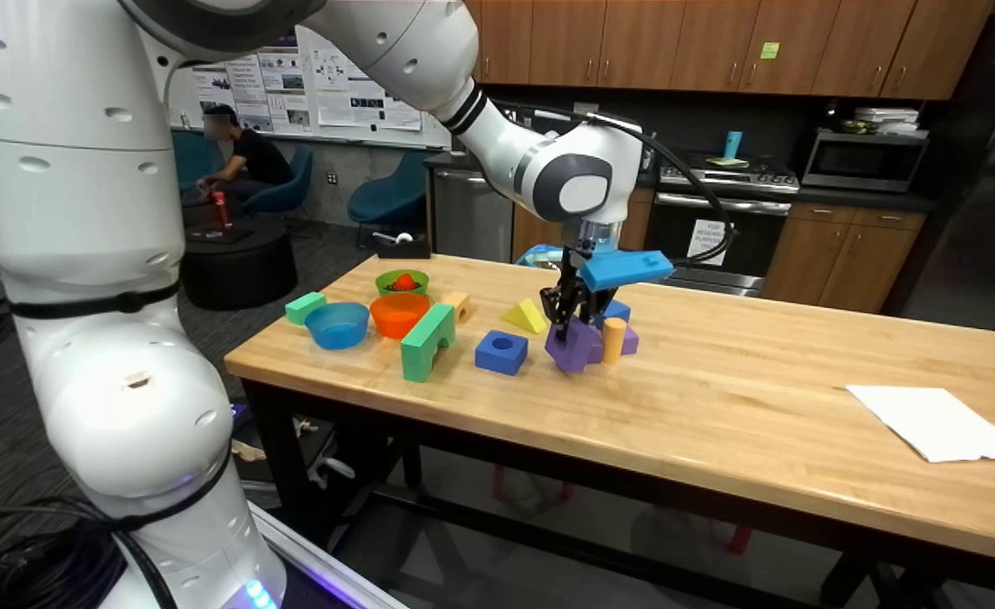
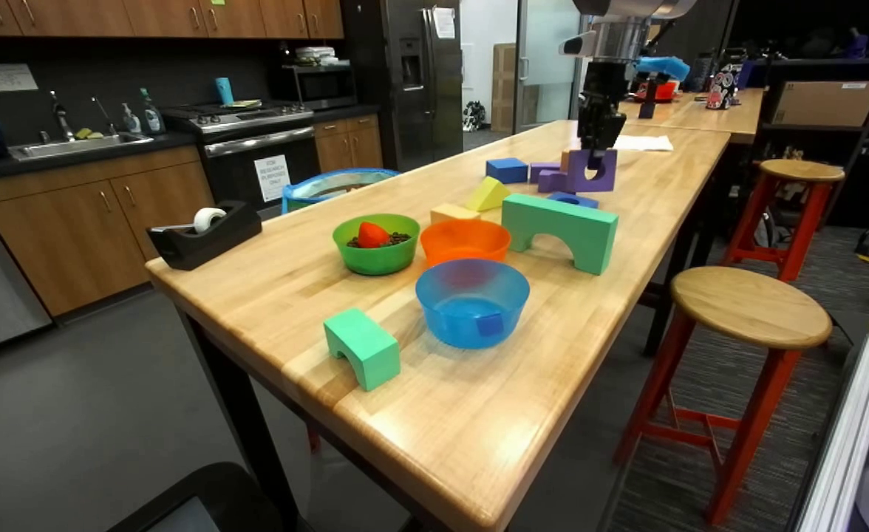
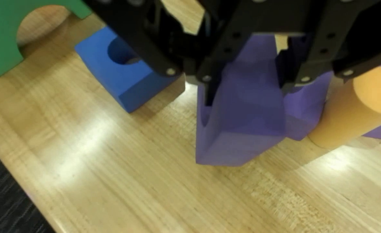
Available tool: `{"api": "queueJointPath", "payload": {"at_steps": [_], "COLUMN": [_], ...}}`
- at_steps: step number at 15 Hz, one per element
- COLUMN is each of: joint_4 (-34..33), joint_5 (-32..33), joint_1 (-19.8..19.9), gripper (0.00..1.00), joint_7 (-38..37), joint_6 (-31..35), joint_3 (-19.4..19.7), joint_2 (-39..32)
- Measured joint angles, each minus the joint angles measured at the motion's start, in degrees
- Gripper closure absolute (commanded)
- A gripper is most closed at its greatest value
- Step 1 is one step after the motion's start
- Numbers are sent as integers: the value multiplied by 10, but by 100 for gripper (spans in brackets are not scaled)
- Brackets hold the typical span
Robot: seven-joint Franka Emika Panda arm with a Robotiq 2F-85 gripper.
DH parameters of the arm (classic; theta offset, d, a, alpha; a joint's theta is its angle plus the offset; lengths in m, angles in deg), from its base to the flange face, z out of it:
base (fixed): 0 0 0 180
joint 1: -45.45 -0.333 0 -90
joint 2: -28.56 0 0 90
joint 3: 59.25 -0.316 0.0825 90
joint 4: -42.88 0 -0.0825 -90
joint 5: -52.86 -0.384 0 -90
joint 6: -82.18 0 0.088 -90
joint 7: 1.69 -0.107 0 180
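My gripper (image 3: 247, 95) is around a purple block (image 3: 248, 129) with a round hole, its fingers against two opposite faces. The left finger lies over the holed face. In both exterior views the gripper (image 1: 572, 320) (image 2: 595, 159) points down onto this upright block (image 1: 570, 351) (image 2: 609, 177). I cannot tell whether its base touches the table. Right beside it are other purple pieces (image 3: 302, 111) and a light orange cylinder (image 3: 342, 113). A blue block with a hole (image 3: 99, 58) lies to the left in the wrist view. A blue piece (image 1: 626, 269) is fixed on the gripper's side.
On the table stand a long green arch (image 1: 421, 347), a yellow wedge (image 2: 488, 193), another blue block (image 2: 507, 170), a small green arch (image 2: 364, 347), green (image 2: 375, 258), orange (image 2: 464, 244) and blue bowls (image 2: 471, 310), a tape dispenser (image 2: 205, 244) and white paper (image 1: 937, 419).
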Motion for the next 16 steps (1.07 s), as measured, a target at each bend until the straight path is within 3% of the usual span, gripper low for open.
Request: {"api": "queueJointPath", "payload": {"at_steps": [10, 16], "joint_4": [71, 141], "joint_5": [14, 70], "joint_1": [-2, -2], "gripper": [84, 84], "joint_7": [-53, -93], "joint_6": [10, 35], "joint_3": [1, 12], "joint_2": [118, 185]}}
